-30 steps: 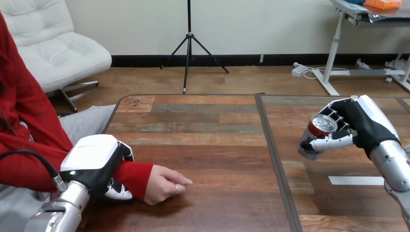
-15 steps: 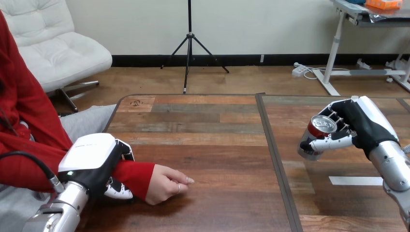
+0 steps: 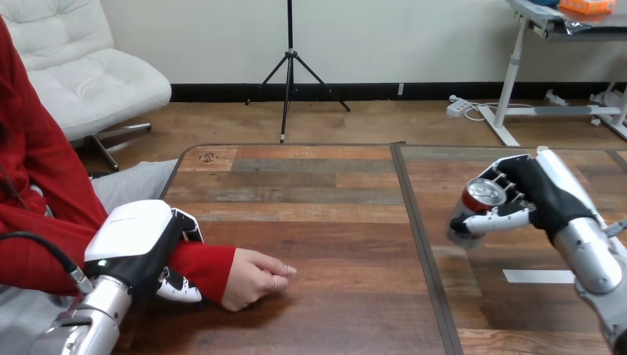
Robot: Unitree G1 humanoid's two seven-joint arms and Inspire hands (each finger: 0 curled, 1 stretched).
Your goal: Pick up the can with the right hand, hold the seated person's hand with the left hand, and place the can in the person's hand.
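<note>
Two hands: both are occupied, one on the can, the other on the person.
Can (image 3: 480, 205): at the view's right, tilted with its silver top facing up and right. It looks lifted clear of the table (image 3: 333, 222).
Right hand (image 3: 546, 194): fingers curled over the can's far side and the thumb across its near side, so the can is gripped between them.
Left hand (image 3: 139, 238): lies over the red sleeve (image 3: 205, 268) at the person's wrist. Its fingers wrap down over the far side, and one tip shows under the sleeve's near edge.
Person's hand (image 3: 253, 276): rests on the table at the view's left, palm down and loosely curled, holding nothing.
Why held so: the grip on the wrist probably steadies the arm so the person's hand can be turned or kept in place to receive the can.
Gap: the can and the person's hand are well apart, with the table's dark seam (image 3: 414, 229) between them.
Stage: I judge that pickup and wrist hold are done, and that the carry across and the placing remain.
</note>
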